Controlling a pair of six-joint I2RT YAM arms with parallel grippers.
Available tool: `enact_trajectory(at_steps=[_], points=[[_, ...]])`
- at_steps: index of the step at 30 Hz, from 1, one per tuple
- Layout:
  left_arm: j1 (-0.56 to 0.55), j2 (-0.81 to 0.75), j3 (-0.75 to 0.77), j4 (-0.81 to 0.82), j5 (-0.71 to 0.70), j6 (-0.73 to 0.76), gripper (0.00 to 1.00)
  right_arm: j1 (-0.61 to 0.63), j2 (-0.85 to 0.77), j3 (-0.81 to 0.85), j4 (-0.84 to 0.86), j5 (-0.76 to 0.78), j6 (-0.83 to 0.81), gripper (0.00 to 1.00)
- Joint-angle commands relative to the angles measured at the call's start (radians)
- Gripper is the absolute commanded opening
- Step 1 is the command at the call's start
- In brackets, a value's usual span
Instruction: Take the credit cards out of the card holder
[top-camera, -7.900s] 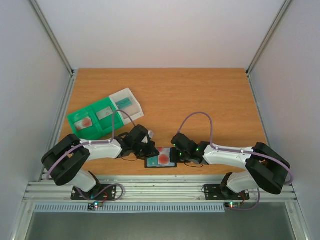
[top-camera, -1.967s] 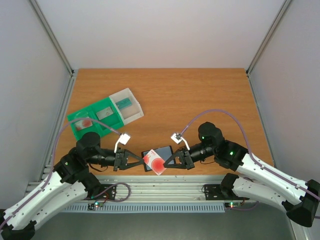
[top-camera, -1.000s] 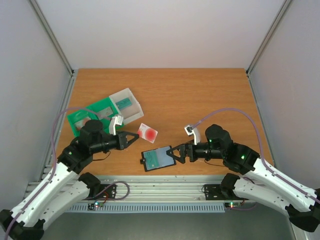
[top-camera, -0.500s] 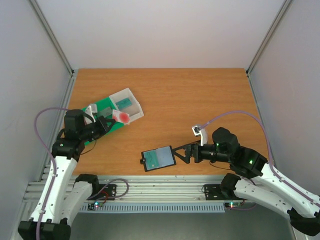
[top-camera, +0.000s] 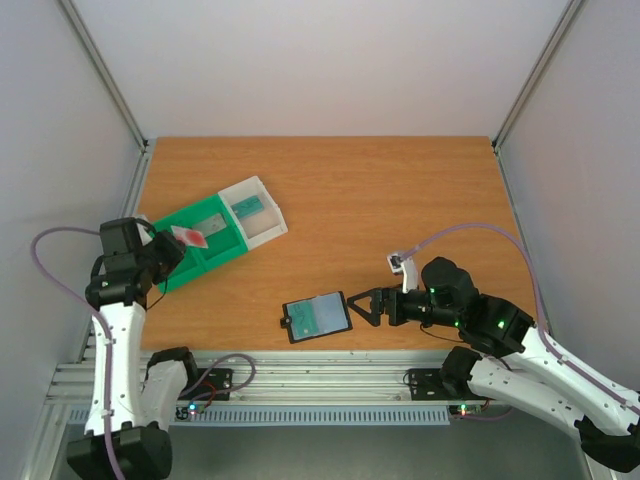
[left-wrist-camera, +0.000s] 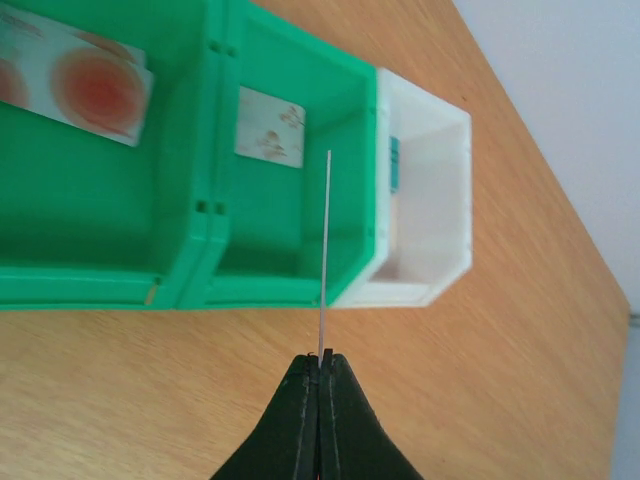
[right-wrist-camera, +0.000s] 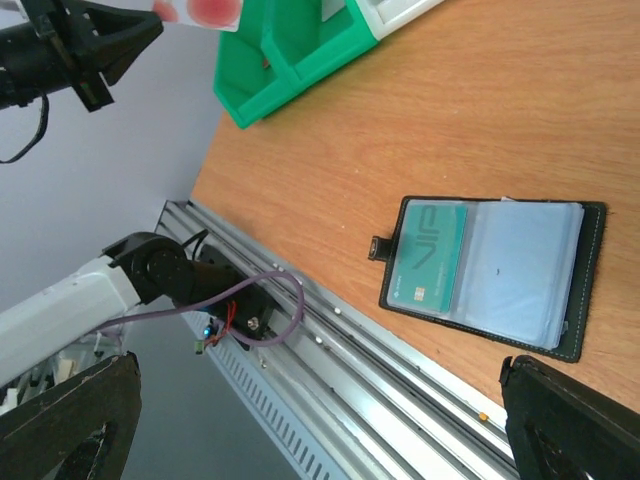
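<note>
The black card holder (top-camera: 318, 316) lies open near the table's front edge, with a teal credit card (right-wrist-camera: 430, 260) in its left sleeve and a greyish-blue sleeve on its right. My left gripper (top-camera: 172, 243) is shut on a red-pink credit card (top-camera: 190, 236), held above the near end of the green-and-white tray (top-camera: 232, 246). In the left wrist view this card (left-wrist-camera: 325, 250) shows edge-on, rising from the shut gripper (left-wrist-camera: 320, 365). My right gripper (top-camera: 362, 308) stands open just right of the holder (right-wrist-camera: 490, 275), holding nothing.
The tray (left-wrist-camera: 100, 290) holds a red-pink card (left-wrist-camera: 80, 85), a grey card (left-wrist-camera: 270, 130) and, in its white end compartment, a teal card (left-wrist-camera: 394, 165). The aluminium rail (right-wrist-camera: 400, 380) runs along the table's front edge, close to the holder.
My left arm has swung left and back, carrying the red-pink card from the middle of the table to above the tray. The right gripper stays open beside the holder.
</note>
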Motion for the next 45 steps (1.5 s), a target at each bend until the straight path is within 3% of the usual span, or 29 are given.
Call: enact_trajectory(at_steps=[1, 14, 27, 38, 45], points=[[0.046, 0.010, 0.046, -0.040, -0.122, 0.069, 0.00, 0.002, -0.005, -0.004, -0.012, 0.028, 0.000, 0.98], [0.239, 0.154, -0.003, 0.069, -0.096, 0.117, 0.00, 0.002, -0.029, -0.053, 0.013, 0.014, 0.005, 0.98], [0.245, 0.414, 0.019, 0.232, -0.081, 0.156, 0.00, 0.002, -0.037, -0.062, 0.017, 0.041, -0.030, 0.98], [0.246, 0.532, 0.015, 0.385, -0.035, 0.096, 0.00, 0.002, -0.039, -0.063, 0.037, 0.084, -0.075, 0.98], [0.246, 0.564, 0.029, 0.386, -0.061, 0.127, 0.00, 0.001, -0.055, -0.060, 0.033, 0.087, -0.092, 0.99]])
